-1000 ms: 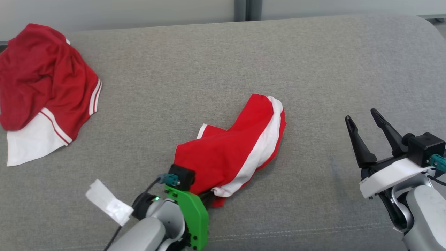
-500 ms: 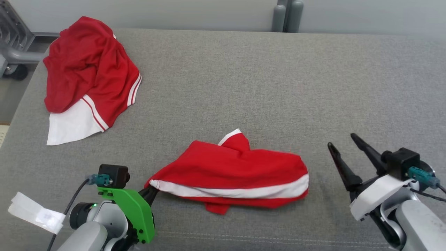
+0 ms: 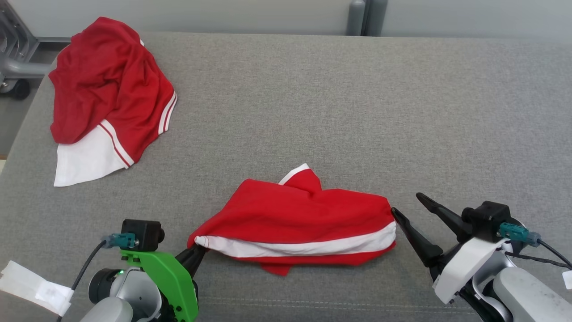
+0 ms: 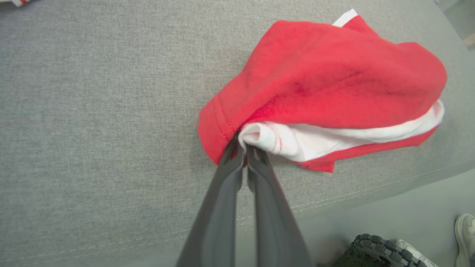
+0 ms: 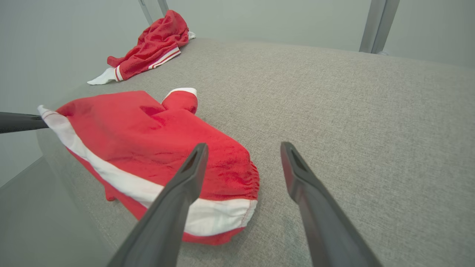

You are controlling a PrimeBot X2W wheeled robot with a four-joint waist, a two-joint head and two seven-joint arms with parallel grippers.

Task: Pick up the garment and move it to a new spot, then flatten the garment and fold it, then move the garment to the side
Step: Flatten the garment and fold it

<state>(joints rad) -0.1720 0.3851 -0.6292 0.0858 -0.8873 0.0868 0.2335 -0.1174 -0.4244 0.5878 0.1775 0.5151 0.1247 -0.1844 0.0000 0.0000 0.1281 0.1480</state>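
A bright red garment with a white band lies crumpled lengthwise near the front of the grey cushion. My left gripper is shut on its left corner, where the white hem bunches at my fingertips. My right gripper stands open just off the garment's right end, its left finger close to the elastic edge. In the right wrist view the garment lies left of and partly behind the right gripper.
A second, darker red garment with white trim lies bunched at the cushion's far left corner. The cushion's front seam runs close under both grippers. A shoe and a treaded wheel are on the floor below.
The camera shifted. The garment was drawn out leftwards by my left gripper and now lies stretched. My right gripper has moved left, up to the garment's right end.
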